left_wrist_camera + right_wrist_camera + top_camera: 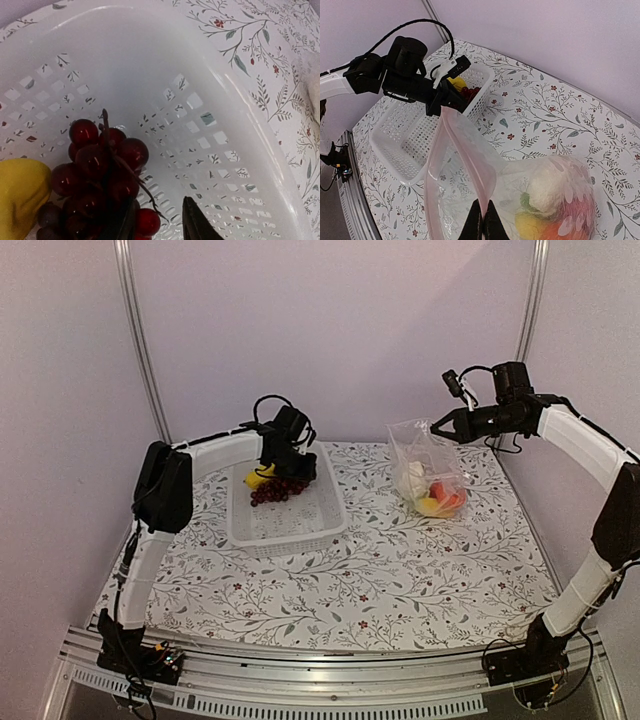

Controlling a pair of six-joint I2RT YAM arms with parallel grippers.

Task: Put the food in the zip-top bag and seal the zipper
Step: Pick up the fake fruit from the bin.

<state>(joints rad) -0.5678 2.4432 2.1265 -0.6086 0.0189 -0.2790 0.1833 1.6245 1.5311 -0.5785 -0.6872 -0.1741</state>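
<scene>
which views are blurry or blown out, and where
Top external: soft even light, no hard shadows, fine detail mushy. Left wrist: basket wall blown out to white at the top, grapes fairly sharp with small glints. Right wrist: bag edge nearest the lens blurred and pinkish, food inside it hazy.

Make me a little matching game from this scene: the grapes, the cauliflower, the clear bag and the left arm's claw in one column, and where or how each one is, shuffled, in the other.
Things:
1. grapes
2. cauliflower
3. zip-top bag
4. left gripper

Places or states:
A. pinched and held up by the shut right gripper
B. open, fingers apart
C. lying in the white basket
D. inside the bag

Pairs: 1-C, 2-D, 3-A, 4-B.
</scene>
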